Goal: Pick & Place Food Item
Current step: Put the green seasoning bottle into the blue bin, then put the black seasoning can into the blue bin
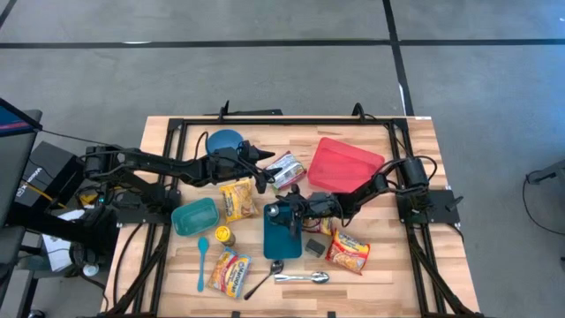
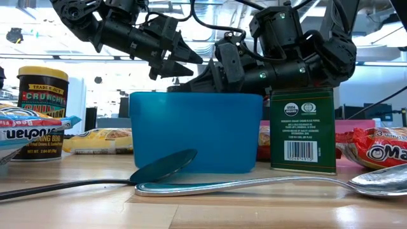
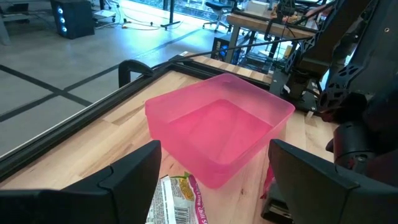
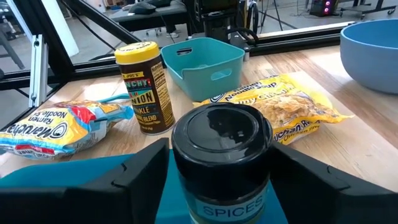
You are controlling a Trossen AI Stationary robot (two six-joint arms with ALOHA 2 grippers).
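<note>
My right gripper (image 4: 221,186) is part open around a spice jar (image 4: 221,140) with a black lid and a label reading SPICES. It is over the dark blue rectangular container (image 1: 284,237) at the table's middle. My left gripper (image 3: 211,180) is open and empty. It hangs above a silver and green food packet (image 3: 177,202) and faces the pink container (image 3: 217,124). In the high view the left gripper (image 1: 262,168) is just left of that packet (image 1: 286,170). My right gripper has the spice jar between its two fingers (image 4: 146,171), at the sides of the black lid (image 4: 186,183). The jar stands upright. Its bottom is hidden, so I cannot tell whether it rests in the blue container.
Around the blue container lie a yellow ramen packet (image 1: 238,199), a teal bin (image 1: 194,216), a yellow-lidded jar (image 1: 224,236), more ramen packets (image 1: 228,272) (image 1: 349,250), a green box (image 1: 315,246) and spoons (image 1: 300,277). A blue bowl (image 1: 225,141) stands at the far left.
</note>
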